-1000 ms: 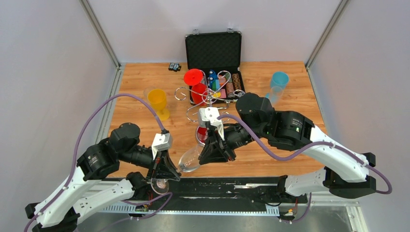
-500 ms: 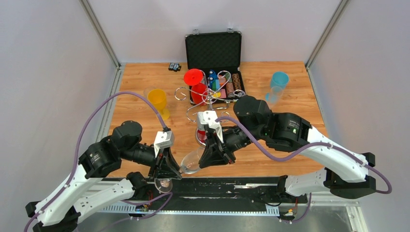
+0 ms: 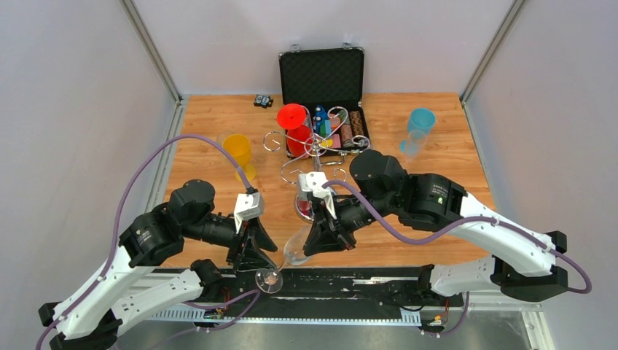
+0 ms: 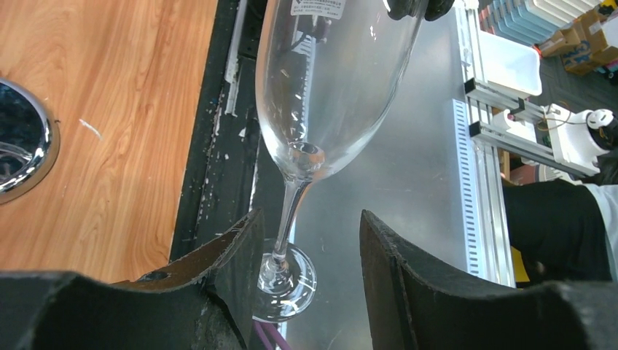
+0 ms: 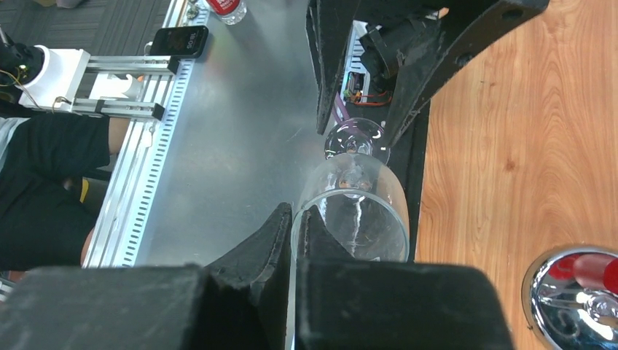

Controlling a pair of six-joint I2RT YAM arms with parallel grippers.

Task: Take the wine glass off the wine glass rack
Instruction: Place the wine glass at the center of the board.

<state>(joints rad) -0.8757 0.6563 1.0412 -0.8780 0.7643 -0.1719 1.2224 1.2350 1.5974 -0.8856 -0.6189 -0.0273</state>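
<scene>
A robotics lab test cell: plain white panels [image 3: 73, 109] on aluminium posts [image 3: 150, 47] enclose a wooden worktop [image 3: 211, 124], with slotted metal rails [image 5: 140, 168] and what look like stacked storage bins [image 4: 521, 14] alongside.

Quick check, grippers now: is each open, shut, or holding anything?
The left gripper is open, fingers either side of the clear wine glass stem, not clamping it.
The right gripper is shut on the clear wine glass rim.

Plain pale walls [image 3: 73, 109] stood around me on three sides, joined by metal corner posts [image 3: 149, 47]. The wooden tabletop [image 3: 211, 124] ended in a black strip [image 3: 379, 281], then a grey metal sheet [image 4: 408, 168] beside slotted aluminium rails [image 4: 484, 131].
</scene>
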